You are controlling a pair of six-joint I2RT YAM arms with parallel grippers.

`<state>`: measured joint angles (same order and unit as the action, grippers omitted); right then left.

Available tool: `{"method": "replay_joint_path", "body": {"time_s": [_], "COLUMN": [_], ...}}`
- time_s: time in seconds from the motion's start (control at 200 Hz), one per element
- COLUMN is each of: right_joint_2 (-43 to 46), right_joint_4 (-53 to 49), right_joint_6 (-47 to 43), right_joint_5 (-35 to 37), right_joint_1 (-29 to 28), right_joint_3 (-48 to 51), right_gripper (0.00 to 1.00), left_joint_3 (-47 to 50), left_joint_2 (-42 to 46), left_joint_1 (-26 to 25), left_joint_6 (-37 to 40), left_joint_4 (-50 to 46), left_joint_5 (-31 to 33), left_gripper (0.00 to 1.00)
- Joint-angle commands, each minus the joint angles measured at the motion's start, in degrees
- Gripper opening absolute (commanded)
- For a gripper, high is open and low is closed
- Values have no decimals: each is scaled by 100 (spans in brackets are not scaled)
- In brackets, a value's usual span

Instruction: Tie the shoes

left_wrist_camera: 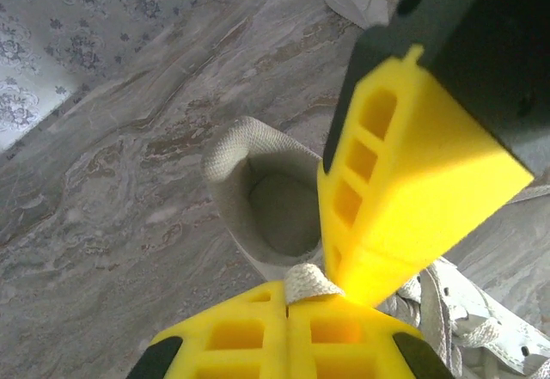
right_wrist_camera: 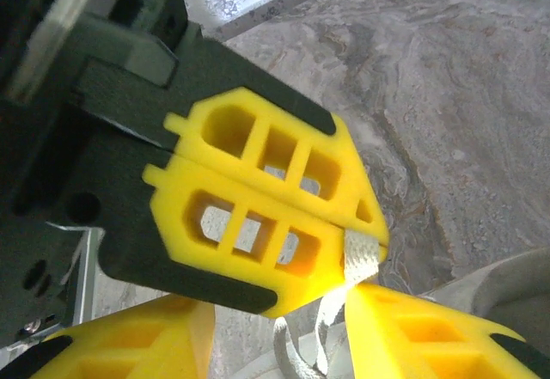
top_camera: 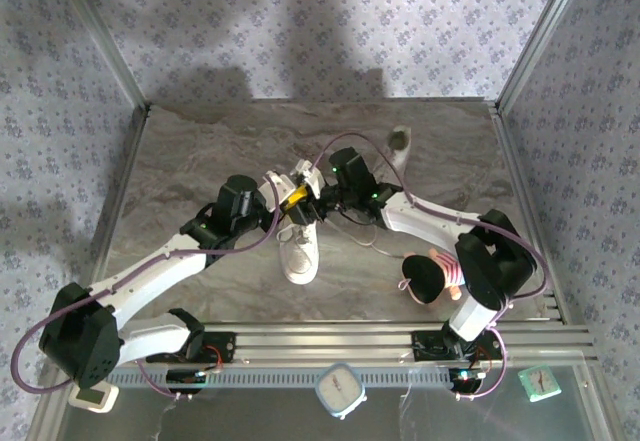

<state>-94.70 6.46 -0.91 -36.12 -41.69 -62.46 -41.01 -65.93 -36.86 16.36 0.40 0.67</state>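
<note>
1. The desk is showing a grey-brown marbled, stone-look face, smooth and mostly matt.
2. The shoe is looking smooth and white, like leather or a look-alike; its collar is showing coarse woven cloth.
3. The lace is showing a flat white weave, slightly fuzzy.
4. The left gripper and right gripper are showing bright yellow matt plastic fingers with moulded cut-outs, on matt black bodies.
5. The arm shells are gleaming as glossy white plastic.
6. The plush toy is looking soft and furry.
7. The rails are shining like brushed metal; the walls are looking matt and flower-printed, paper or cloth unclear.
</note>
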Motion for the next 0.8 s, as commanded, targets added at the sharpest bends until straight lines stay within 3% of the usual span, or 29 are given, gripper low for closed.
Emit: {"method": "replay_joint_path", "body": {"time_s": [0.0, 0.235, 0.455, 0.795], "right_joint_2": [-102, -271, -265, -320], "right_joint_4": [387, 625, 839, 759], "right_joint_6": [145, 282, 373, 328], "right_joint_5": [-215, -273, 166, -261], "right_joint_1": [51, 68, 205, 83], "right_joint_3": [154, 168, 387, 161], "right_gripper": [44, 41, 44, 42], "left_joint_3": [-144, -115, -117, -146], "left_joint_2": [37, 83, 150, 138], "left_joint_1": [6, 14, 21, 23], "left_joint_6": [-141, -203, -221, -282], "left_joint_4": [124, 144, 74, 73], "left_joint_5": [-119, -155, -120, -190], "left_gripper": [0, 0, 0, 0]}}
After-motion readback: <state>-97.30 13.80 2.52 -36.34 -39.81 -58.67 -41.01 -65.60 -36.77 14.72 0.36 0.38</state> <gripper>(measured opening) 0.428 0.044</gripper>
